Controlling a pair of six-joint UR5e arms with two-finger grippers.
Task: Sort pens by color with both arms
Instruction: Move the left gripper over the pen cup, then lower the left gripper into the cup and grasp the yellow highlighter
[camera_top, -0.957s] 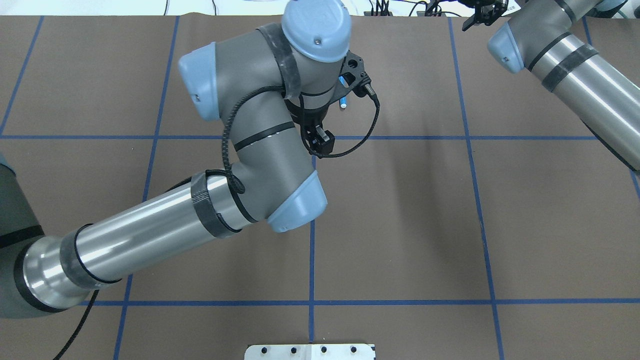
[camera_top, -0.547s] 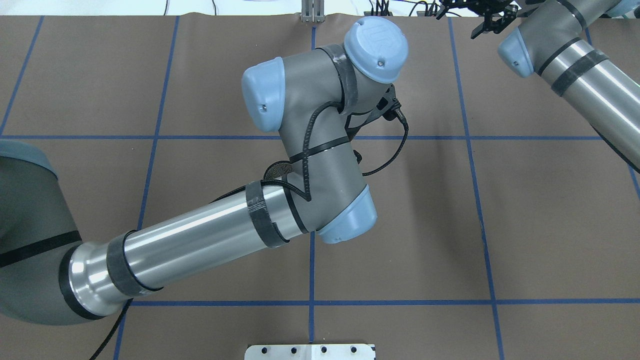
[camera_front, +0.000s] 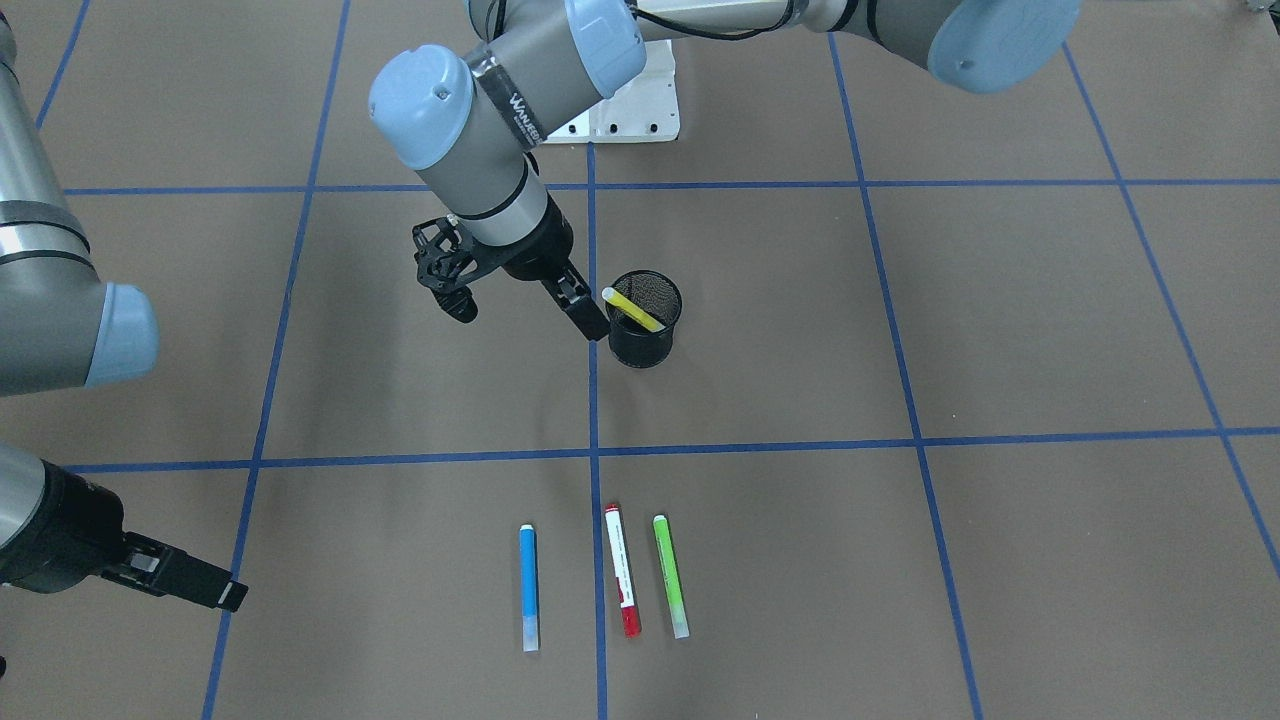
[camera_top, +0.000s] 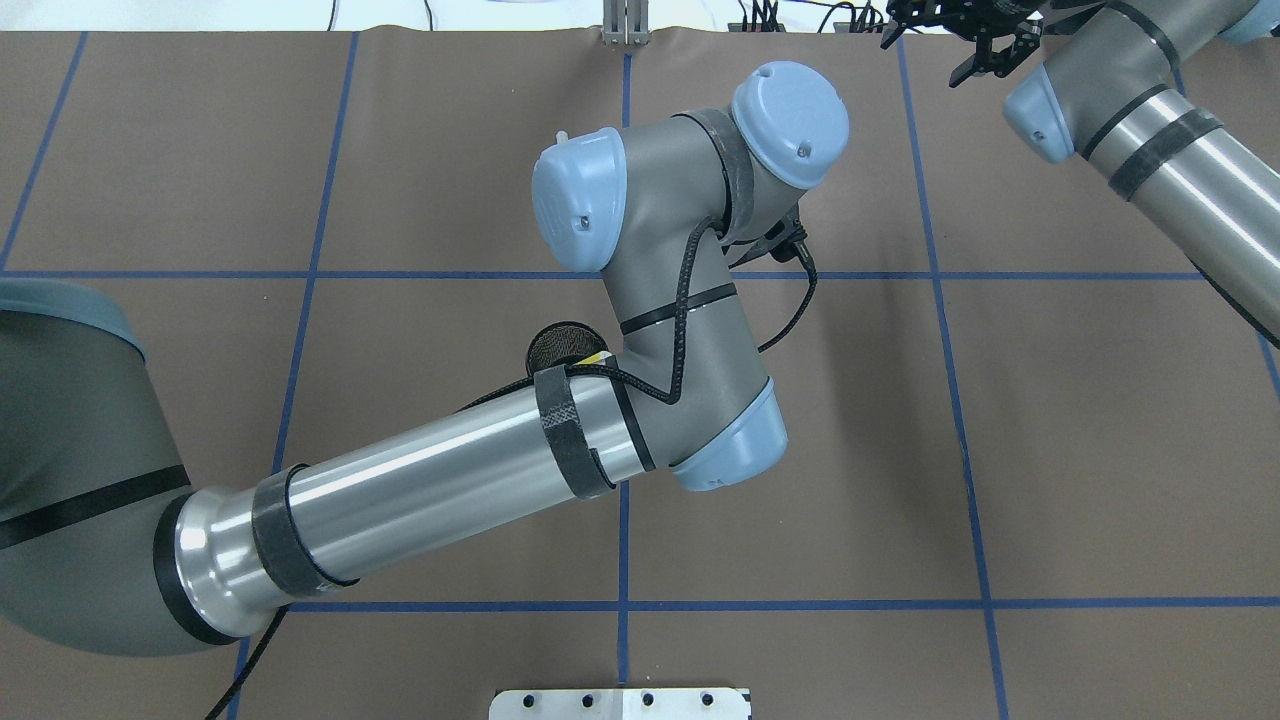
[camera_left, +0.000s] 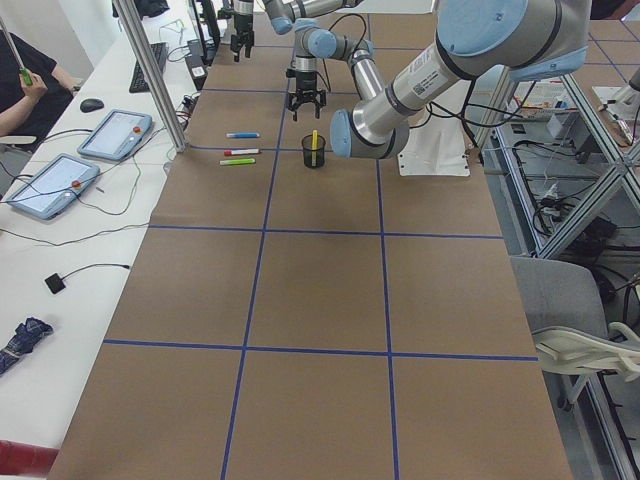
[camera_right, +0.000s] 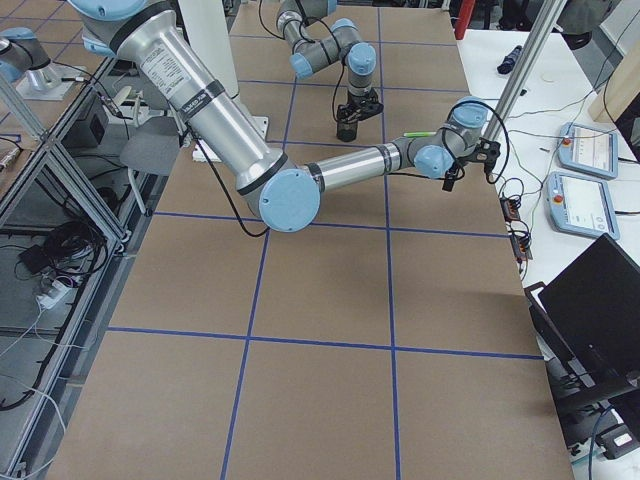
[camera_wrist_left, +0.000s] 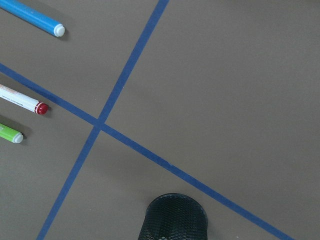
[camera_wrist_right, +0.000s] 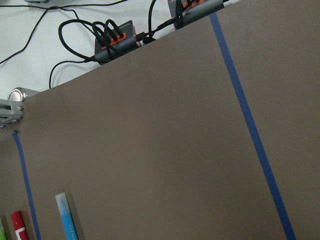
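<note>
Front view: the left claw (camera_front: 528, 318) hangs spread and empty beside a black mesh cup (camera_front: 645, 345) holding the yellow pen (camera_front: 632, 308), while the blue pen (camera_front: 528, 587), red-capped white pen (camera_front: 621, 570) and light green pen (camera_front: 670, 575) lie side by side on the table (camera_front: 900, 300); overhead view: the right claw (camera_top: 945, 45) is spread, empty, at the table's far edge.

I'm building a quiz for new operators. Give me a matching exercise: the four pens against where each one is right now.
Things:
1. blue pen
2. red-capped pen
3. green pen
4. yellow pen

Places:
A. in the black mesh cup
B. middle of the three lying flat
C. end of the row, alone across the tape line
D. end of the row, on the red-capped pen's side of the line

Pairs: 1-C, 2-B, 3-D, 4-A
</note>
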